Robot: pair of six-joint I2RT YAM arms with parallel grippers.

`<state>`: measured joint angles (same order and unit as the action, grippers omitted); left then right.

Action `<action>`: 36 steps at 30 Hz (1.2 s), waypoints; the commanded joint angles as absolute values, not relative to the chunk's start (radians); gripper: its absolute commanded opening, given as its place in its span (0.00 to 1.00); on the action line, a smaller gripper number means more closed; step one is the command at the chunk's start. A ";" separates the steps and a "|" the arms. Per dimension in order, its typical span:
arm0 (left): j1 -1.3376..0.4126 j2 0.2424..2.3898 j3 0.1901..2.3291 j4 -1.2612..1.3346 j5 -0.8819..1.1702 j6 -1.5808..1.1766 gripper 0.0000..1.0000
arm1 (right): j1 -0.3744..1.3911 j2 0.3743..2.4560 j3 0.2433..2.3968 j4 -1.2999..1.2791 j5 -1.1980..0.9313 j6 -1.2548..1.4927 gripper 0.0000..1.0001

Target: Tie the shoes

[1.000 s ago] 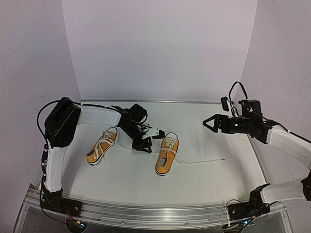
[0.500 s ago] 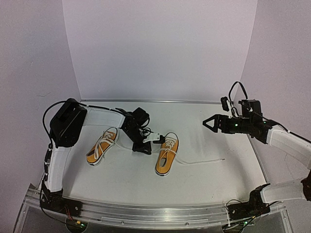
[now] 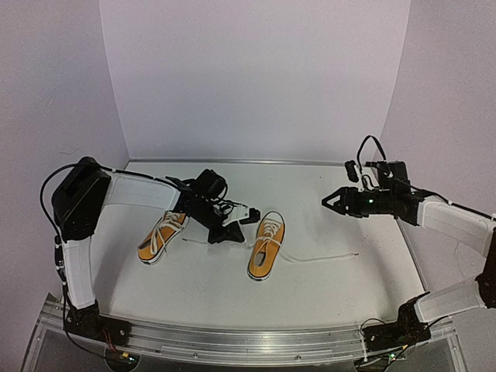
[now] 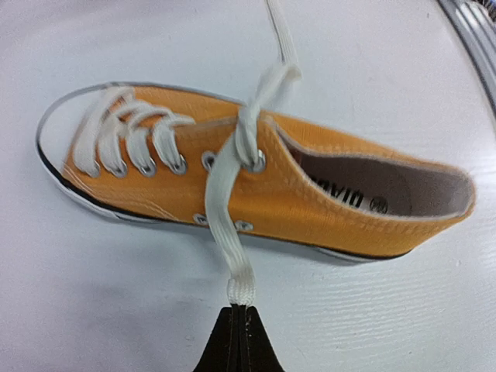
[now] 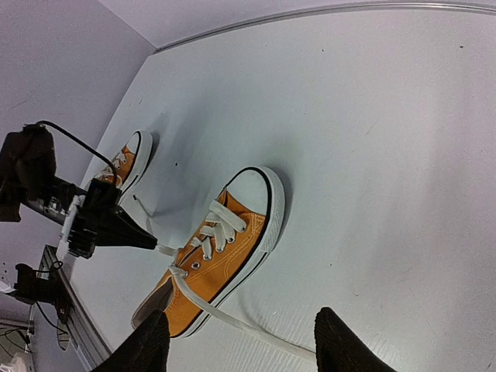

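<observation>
Two orange-yellow sneakers with white laces lie on the white table. The left shoe (image 3: 161, 236) lies apart; it also shows in the right wrist view (image 5: 128, 163). The right shoe (image 3: 266, 245) (image 4: 256, 194) (image 5: 221, 248) has loose laces. My left gripper (image 3: 237, 234) (image 4: 239, 311) (image 5: 152, 246) is just left of the right shoe, shut partway along one lace (image 4: 232, 232) that runs taut from a top eyelet. The other lace (image 3: 318, 258) (image 5: 248, 329) trails right across the table. My right gripper (image 3: 329, 200) (image 5: 242, 345) is open and empty, raised well to the right of the shoes.
A metal rail (image 3: 248, 345) runs along the table's near edge. White walls close the back and both sides. Cables hang at the left wrist (image 3: 225, 203) and the right wrist (image 3: 364, 155).
The left arm's upper links have swung left, and its gripper stays beside the right shoe holding the lace. The right gripper has shifted slightly left and lower.
</observation>
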<state>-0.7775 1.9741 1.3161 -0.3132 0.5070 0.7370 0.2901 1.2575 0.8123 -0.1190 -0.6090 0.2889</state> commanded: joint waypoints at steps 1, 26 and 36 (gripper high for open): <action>-0.786 1.858 1.262 -0.052 0.592 0.609 0.00 | 0.287 1.299 0.859 -0.029 -0.739 0.319 0.53; -0.822 1.876 1.187 0.326 0.609 0.462 0.00 | 0.558 1.629 0.964 0.245 -0.837 0.496 0.52; -0.826 1.893 1.192 0.322 0.614 0.471 0.00 | 0.577 1.682 0.951 0.358 -0.869 0.564 0.44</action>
